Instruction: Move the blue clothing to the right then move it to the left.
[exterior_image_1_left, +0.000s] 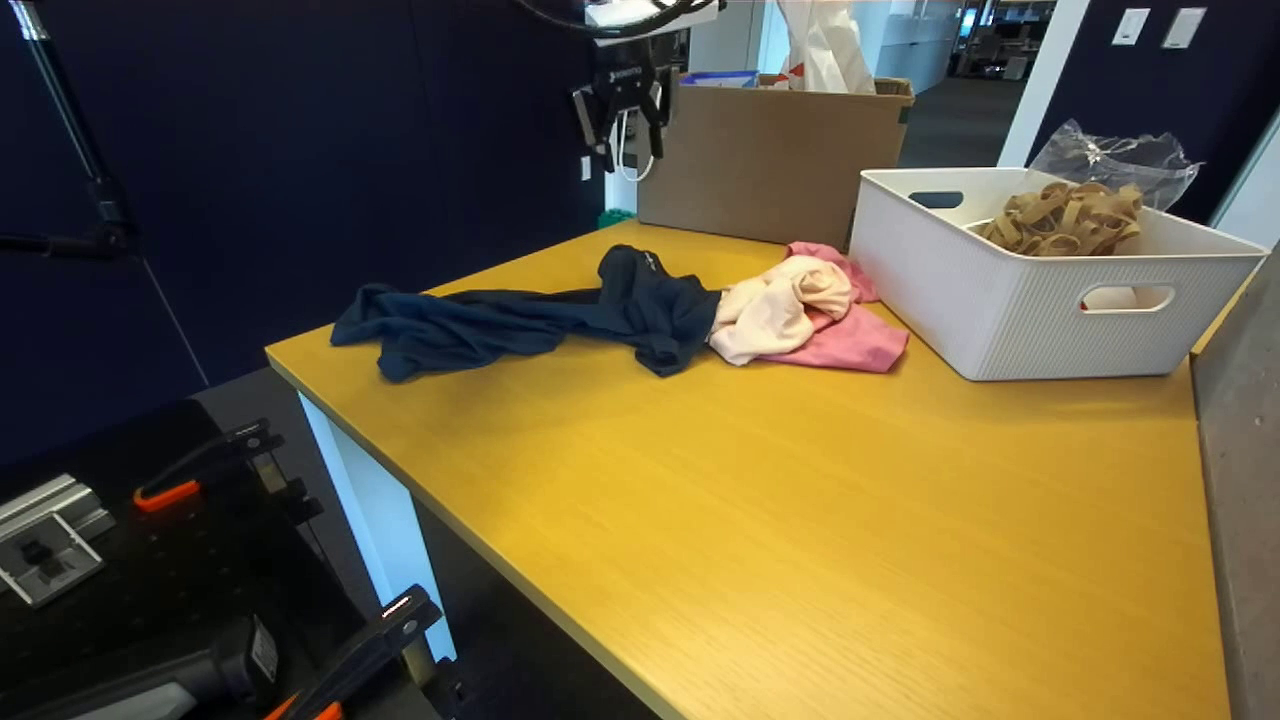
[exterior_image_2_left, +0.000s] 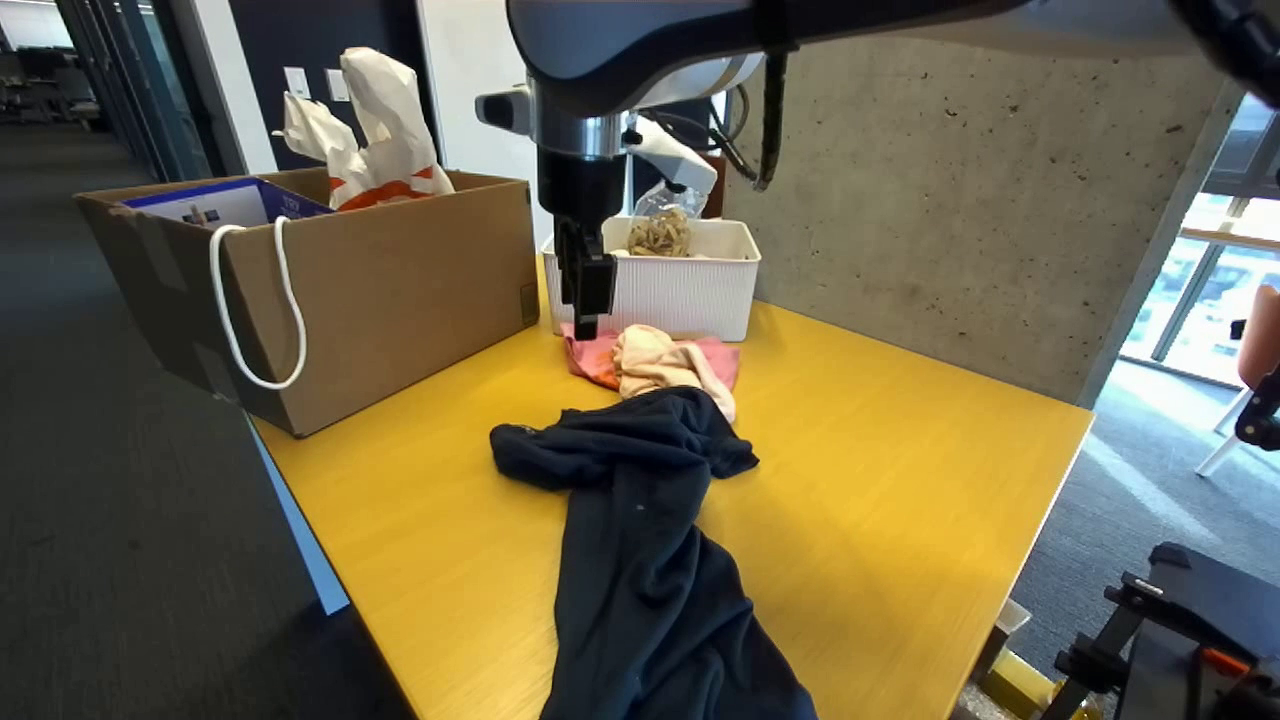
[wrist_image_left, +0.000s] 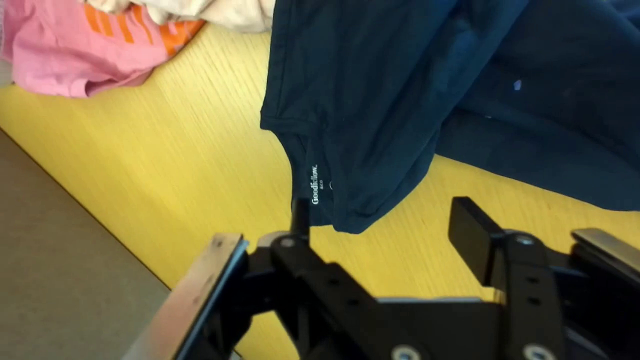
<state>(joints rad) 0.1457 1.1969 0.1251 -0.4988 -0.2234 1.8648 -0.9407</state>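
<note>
The dark blue clothing (exterior_image_1_left: 520, 325) lies crumpled and stretched out on the yellow table (exterior_image_1_left: 800, 520). It also shows in an exterior view (exterior_image_2_left: 650, 520) and in the wrist view (wrist_image_left: 380, 90), where its collar with a white printed label points toward the gripper. My gripper (exterior_image_1_left: 632, 150) hangs above the table, apart from the clothing, in both exterior views (exterior_image_2_left: 587, 325). In the wrist view the gripper (wrist_image_left: 381, 217) has its fingers wide apart with nothing between them. The far end of the clothing is cut off in the wrist view.
Cream cloth (exterior_image_1_left: 785, 300) and pink cloth (exterior_image_1_left: 855, 340) lie against one end of the blue clothing. A white bin (exterior_image_1_left: 1060, 310) with tan bands stands beside them. A cardboard box (exterior_image_2_left: 410, 300) stands at the table edge near the gripper. A concrete wall (exterior_image_2_left: 950, 220) borders the table.
</note>
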